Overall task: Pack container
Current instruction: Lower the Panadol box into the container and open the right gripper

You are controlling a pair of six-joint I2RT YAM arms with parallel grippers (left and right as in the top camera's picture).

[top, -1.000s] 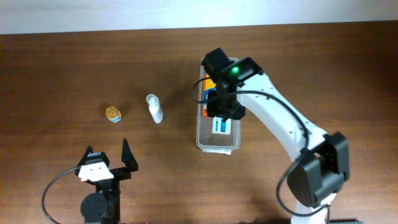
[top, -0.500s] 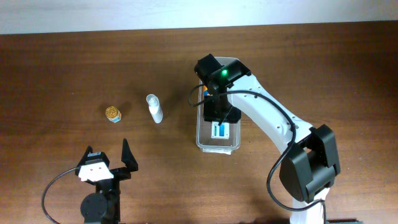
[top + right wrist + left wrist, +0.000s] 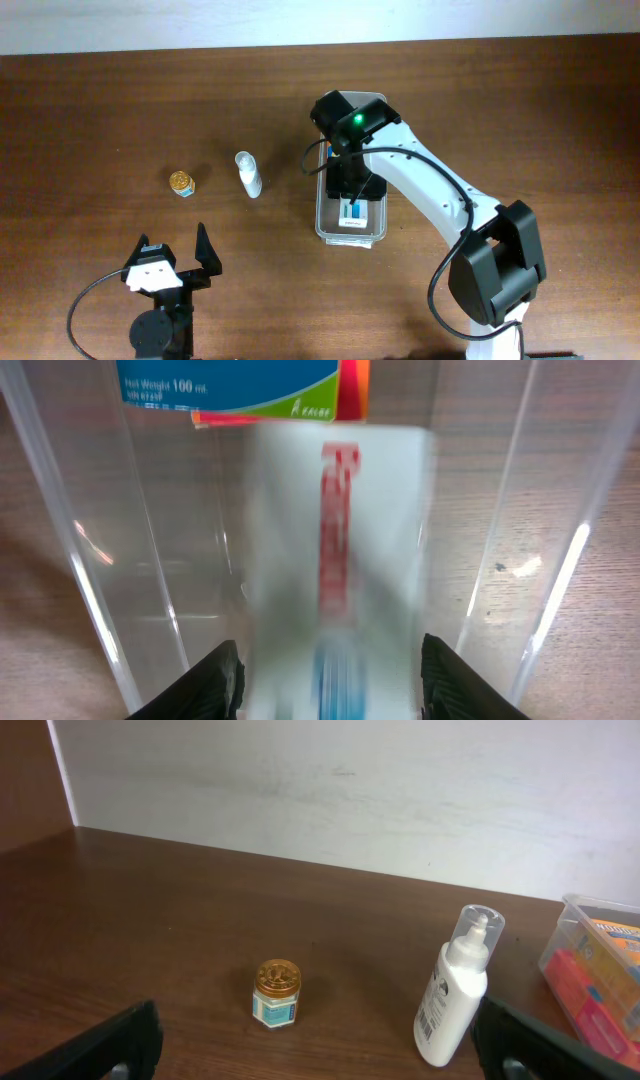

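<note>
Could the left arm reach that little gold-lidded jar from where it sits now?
Probably yes. The left gripper is open and faces the jar, which stands alone ahead of it. The bottle is off to one side, apart from the jar, and nothing lies between.

Dark brown wood-grain table (image 3: 100,110); clear, colourless container (image 3: 350,238); white box (image 3: 335,560) with red lettering and a blue band; orange box (image 3: 618,934); white bottle (image 3: 249,176) with a clear cap; jar (image 3: 181,183) with a gold lid and a white-and-blue label.
</note>
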